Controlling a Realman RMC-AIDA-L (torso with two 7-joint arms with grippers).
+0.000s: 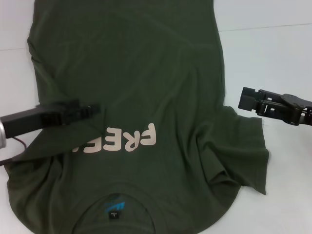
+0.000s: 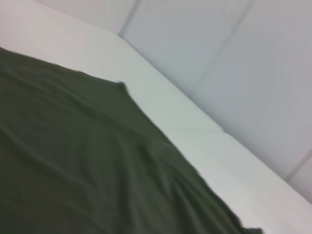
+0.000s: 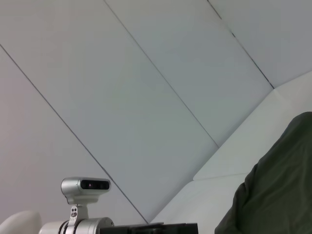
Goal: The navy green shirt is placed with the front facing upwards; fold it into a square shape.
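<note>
Though it covers most of the white table (image 1: 282,53), the navy green shirt (image 1: 141,83) lies print-up and rumpled, collar at the near edge. It looks soft, light and limp; I would pinch sleeve or hem corners. Left gripper (image 1: 90,111) hovers over the chest, right gripper (image 1: 246,100) beside the sleeve; I cannot tell either's finger spread.

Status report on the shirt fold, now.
Left pincer over the shirt, beside the lettering. Right pincer off the shirt's right edge, above the table. Shirt face up, right sleeve bunched, not yet square. Nothing in the way.
</note>
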